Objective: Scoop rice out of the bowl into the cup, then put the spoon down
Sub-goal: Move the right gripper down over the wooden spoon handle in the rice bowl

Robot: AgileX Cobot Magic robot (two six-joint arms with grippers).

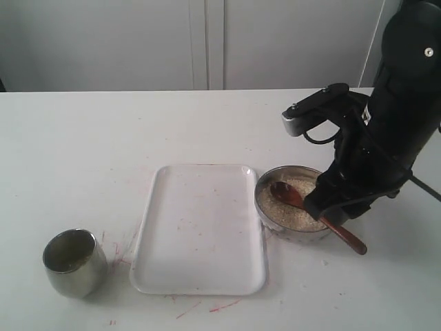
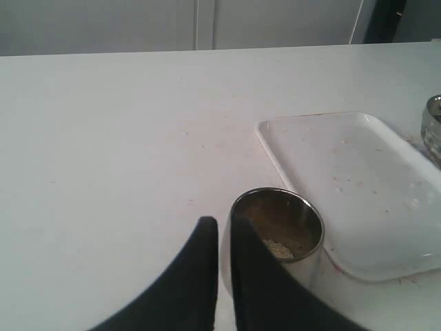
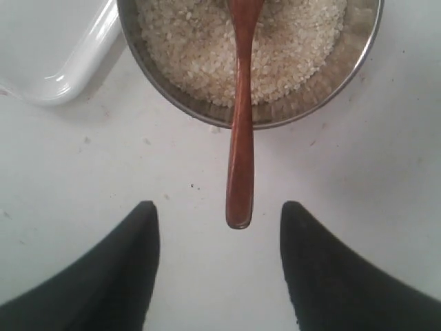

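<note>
The steel bowl holds rice. The wooden spoon lies in it, its handle resting over the rim toward the table's front right. My right gripper hovers open just behind the handle's end, touching nothing. In the right wrist view the spoon runs from the rice over the bowl's rim. The cup stands at the front left. My left gripper is nearly shut beside the cup, which holds a little rice. It does not show in the exterior view.
A white rectangular tray lies between cup and bowl, with faint red marks on it and on the table around it. The tray sits just past the cup in the left wrist view. The right arm rises at the right.
</note>
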